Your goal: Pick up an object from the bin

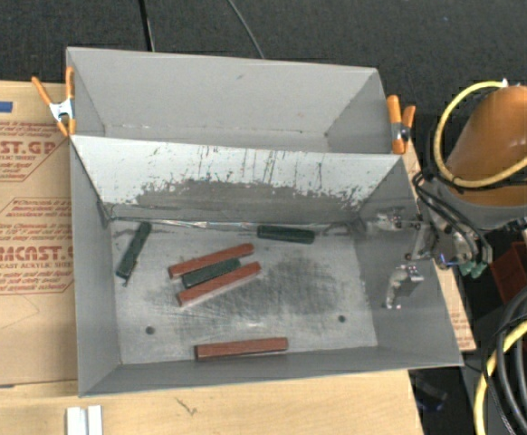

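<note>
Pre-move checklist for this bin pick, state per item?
1. Target under gripper: not ok; it hangs by the right wall, off every bar.
2. Nearest candidate: ok; back dark green bar lies alone along the rear wall.
3. Isolated candidate: ok; front red-brown bar lies apart from the rest.
4. Bars of the middle cluster separable: not ok; two red-brown bars flank a dark green one, close together.
5. Whether the left dark green bar lies flat: cannot tell.

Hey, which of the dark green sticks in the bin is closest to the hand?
The dark green stick along the back wall, nearest the hand. The other two lie farther left: one between red-brown sticks, one tilted by the left wall.
</note>
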You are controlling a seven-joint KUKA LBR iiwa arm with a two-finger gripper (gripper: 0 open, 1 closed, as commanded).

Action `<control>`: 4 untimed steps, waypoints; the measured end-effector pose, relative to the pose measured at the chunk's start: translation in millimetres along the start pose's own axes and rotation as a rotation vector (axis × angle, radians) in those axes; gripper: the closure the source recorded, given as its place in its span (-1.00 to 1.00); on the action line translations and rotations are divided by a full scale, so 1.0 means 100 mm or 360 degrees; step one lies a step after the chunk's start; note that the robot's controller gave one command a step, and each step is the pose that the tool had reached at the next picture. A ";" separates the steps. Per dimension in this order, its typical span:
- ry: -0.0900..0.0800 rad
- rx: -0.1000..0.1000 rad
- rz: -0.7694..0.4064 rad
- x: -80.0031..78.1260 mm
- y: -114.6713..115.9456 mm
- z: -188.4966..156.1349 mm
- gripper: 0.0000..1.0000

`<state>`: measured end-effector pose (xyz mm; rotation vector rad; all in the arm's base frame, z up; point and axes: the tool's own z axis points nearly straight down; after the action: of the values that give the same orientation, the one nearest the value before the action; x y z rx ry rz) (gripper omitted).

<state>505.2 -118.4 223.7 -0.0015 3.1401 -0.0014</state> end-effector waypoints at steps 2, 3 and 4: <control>-0.0008 0.0000 -0.0019 0.08 0.62 0.62 -1.00; 0.0010 -0.0008 -0.0006 0.05 0.99 0.98 -1.00; -0.0002 -0.0001 -0.0313 -0.11 1.10 1.40 -1.00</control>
<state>516.7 -8.9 84.1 -0.3099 3.1239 -0.0002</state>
